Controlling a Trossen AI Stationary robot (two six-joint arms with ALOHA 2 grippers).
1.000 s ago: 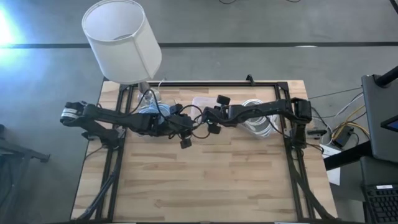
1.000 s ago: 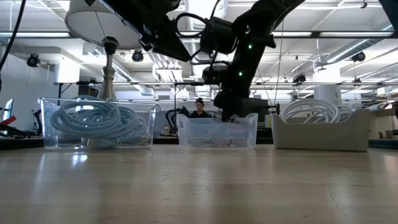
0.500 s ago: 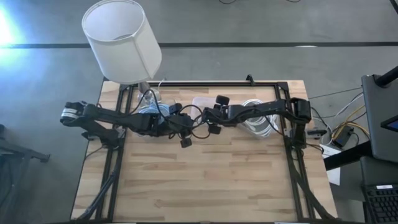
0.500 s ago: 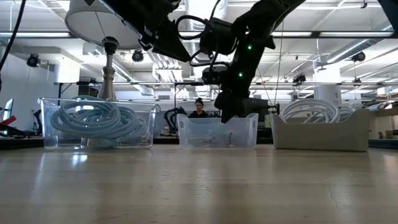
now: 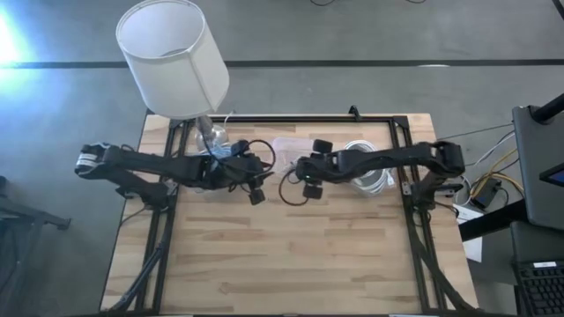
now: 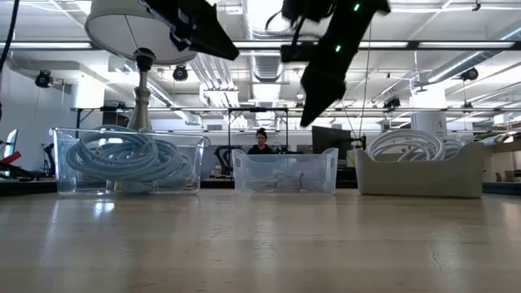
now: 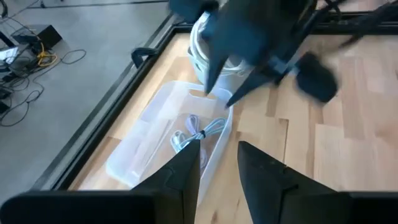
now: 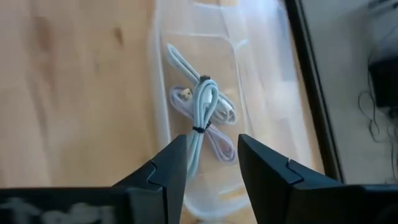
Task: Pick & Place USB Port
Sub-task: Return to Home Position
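Pale and looped into a bundle with a tie round its middle, a charger cable [image 8: 202, 107] lies on the floor of the clear bin [image 8: 261, 78]. This bin stands at the middle of the back edge of the wooden tabletop [image 5: 291, 255]. To its left along that edge, beside a lamp [image 5: 172, 57], is a second clear bin [image 6: 194, 167] full of blue cables. To its right is a white bin [image 6: 419, 181] of white cables. The right tool [image 8: 211, 148] hangs in the air by the clear bin's front side, its fingers a narrow gap apart and empty. The left tool [image 7: 219, 149] is raised just left of that bin, likewise narrowly parted and holding nothing.
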